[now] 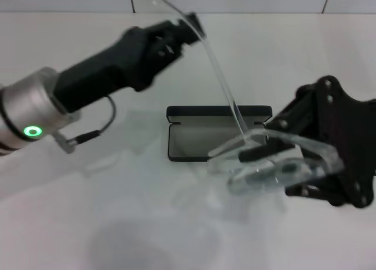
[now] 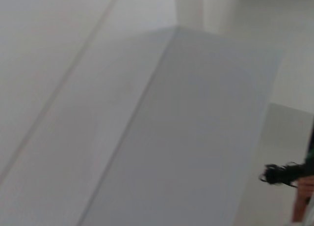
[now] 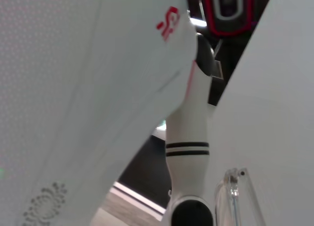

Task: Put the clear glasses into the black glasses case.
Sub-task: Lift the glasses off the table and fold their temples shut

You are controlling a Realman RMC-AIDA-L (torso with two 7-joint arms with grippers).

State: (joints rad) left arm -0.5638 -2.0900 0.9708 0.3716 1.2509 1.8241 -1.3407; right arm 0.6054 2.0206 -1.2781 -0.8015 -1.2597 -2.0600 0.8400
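Both claws pinch clear glasses (image 1: 258, 158) above black glasses case (image 1: 200, 135); head and right wrist views show the glasses

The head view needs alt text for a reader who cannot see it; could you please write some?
Both grippers hold the clear glasses above the open black glasses case on a white table. The right gripper clamps the lens front by the case's right end, while the left gripper pinches the tip of one long arm, raised high behind the case.
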